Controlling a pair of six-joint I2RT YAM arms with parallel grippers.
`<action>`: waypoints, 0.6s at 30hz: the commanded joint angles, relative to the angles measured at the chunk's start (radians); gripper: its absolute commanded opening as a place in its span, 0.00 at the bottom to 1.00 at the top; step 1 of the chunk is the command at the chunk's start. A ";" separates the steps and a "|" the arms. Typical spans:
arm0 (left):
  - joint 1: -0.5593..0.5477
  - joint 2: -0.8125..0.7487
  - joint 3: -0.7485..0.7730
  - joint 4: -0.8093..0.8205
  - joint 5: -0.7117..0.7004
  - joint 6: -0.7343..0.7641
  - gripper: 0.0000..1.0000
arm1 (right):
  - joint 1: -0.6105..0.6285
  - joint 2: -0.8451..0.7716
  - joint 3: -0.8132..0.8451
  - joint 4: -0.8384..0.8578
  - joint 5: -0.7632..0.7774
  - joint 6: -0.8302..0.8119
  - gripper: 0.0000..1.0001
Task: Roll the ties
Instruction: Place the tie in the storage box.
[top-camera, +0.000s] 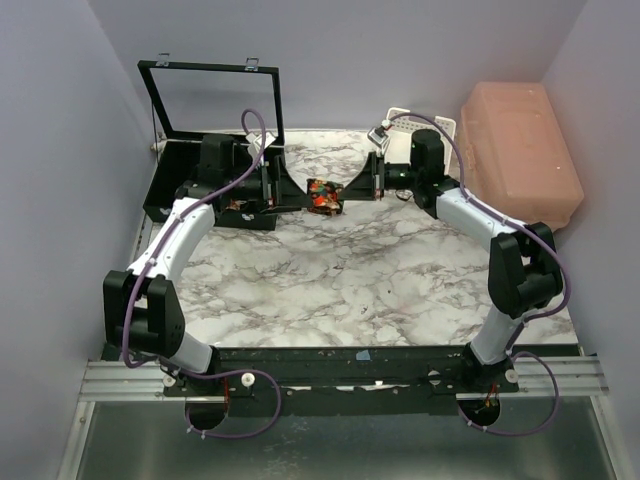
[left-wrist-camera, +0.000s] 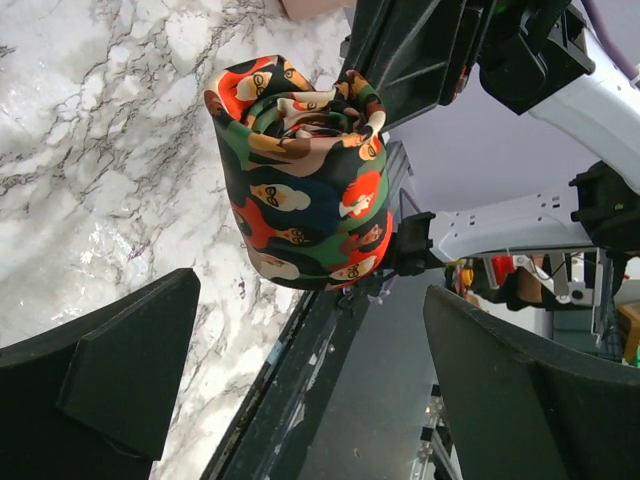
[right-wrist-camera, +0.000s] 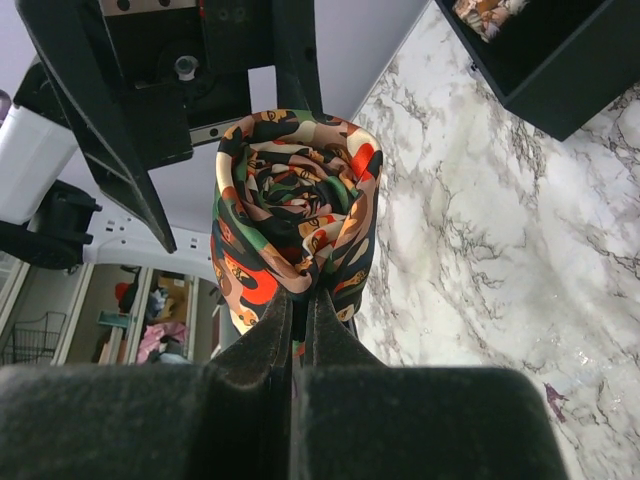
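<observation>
My right pincer (right-wrist-camera: 298, 300) pinches the rolled tie (right-wrist-camera: 295, 205) by its edge at the desk's (top-camera: 330, 280) far middle, shut tight so the coil can't spring loose, I judge — the left pincer (top-camera: 298, 205) gapes wide beside it, gripping nothing.

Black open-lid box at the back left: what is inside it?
A bit of patterned fabric shows inside the black box, seemingly a tie. The left arm covers most of the interior, so how many lie there cannot be told.
</observation>
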 joint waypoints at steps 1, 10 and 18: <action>-0.017 0.007 -0.026 0.078 0.013 -0.066 0.98 | 0.012 -0.014 -0.008 0.062 -0.028 0.023 0.00; -0.058 0.055 -0.038 0.257 0.038 -0.213 0.98 | 0.030 -0.006 -0.004 0.053 -0.030 0.011 0.01; -0.088 0.096 -0.015 0.272 0.044 -0.240 0.78 | 0.039 -0.020 0.004 0.001 -0.033 -0.035 0.00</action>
